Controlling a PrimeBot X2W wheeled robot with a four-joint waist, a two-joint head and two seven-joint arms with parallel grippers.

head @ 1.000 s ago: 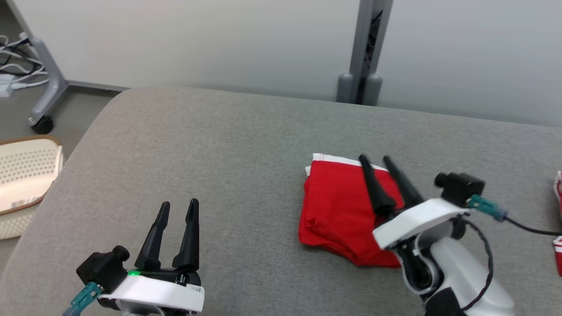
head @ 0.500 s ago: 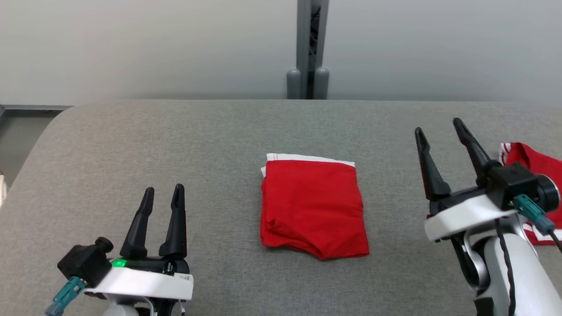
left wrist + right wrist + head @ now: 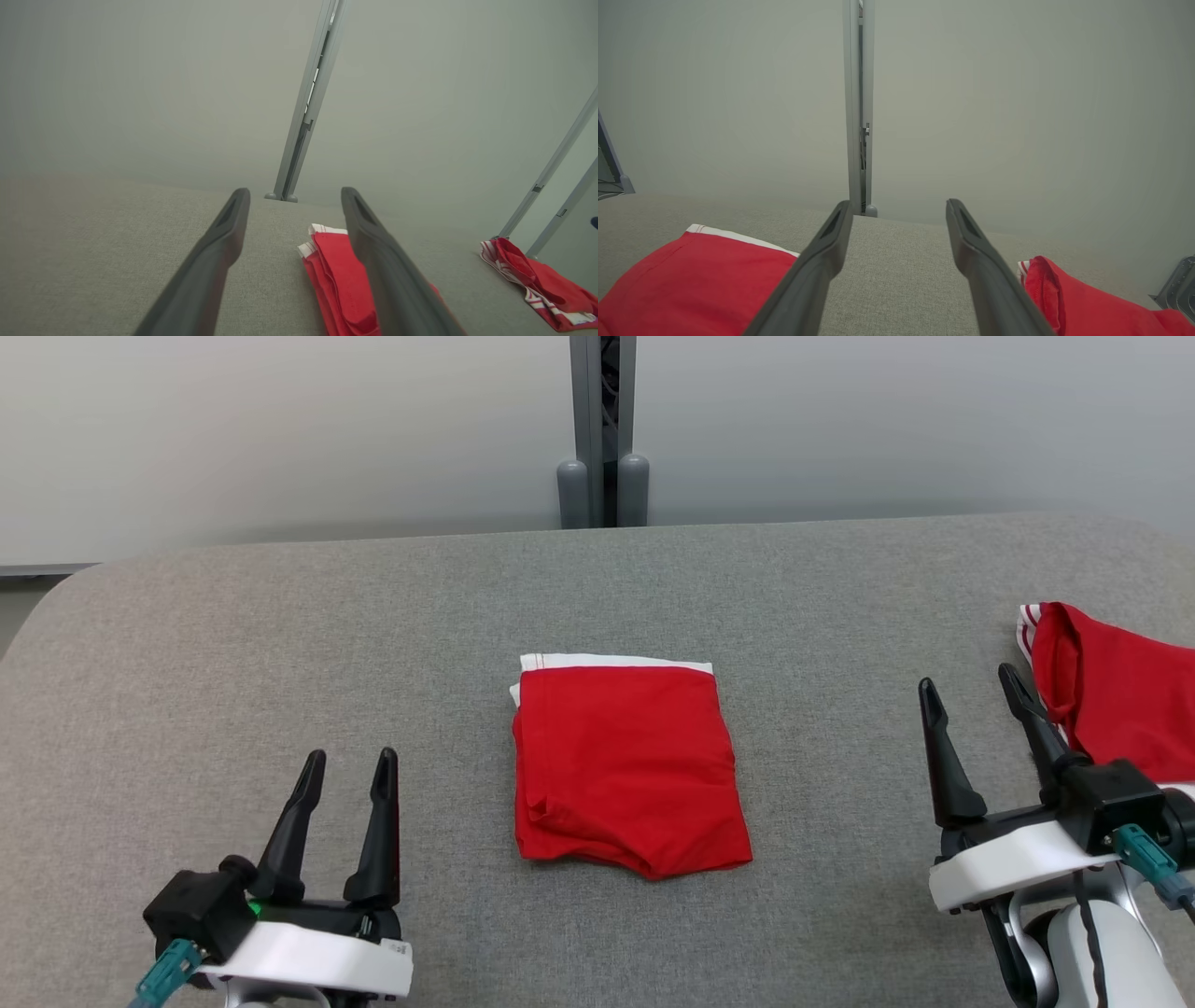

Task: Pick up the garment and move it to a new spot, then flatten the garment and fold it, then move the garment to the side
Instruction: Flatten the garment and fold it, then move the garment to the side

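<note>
Nearest the camera, the left gripper [image 3: 352, 756] is held well above the grey padded surface [image 3: 280, 635] with its two dark fingers spread apart and nothing between them. The right gripper [image 3: 966, 678] is likewise held released and empty at the opposite side, fingers pointing away from the robot.

Between the two, well apart from both, the red garment [image 3: 627, 770] is laid flat in the middle of the surface. It is folded into a compact, roughly square packet, with a white band [image 3: 616, 662] showing along its far edge and a small wrinkle at its near left corner. From this the pick-up, the flattening and the fold are judged to be done. What appears to be left is the last step – the packet is not yet set to the side.

Further right, just beyond the right gripper's fingers, a second red garment [image 3: 1116, 695] with white trim is seen lying loosely bunched, not folded.

Beyond the far edge, a grey post [image 3: 602, 429] is seen standing against a pale wall [image 3: 280, 429].
</note>
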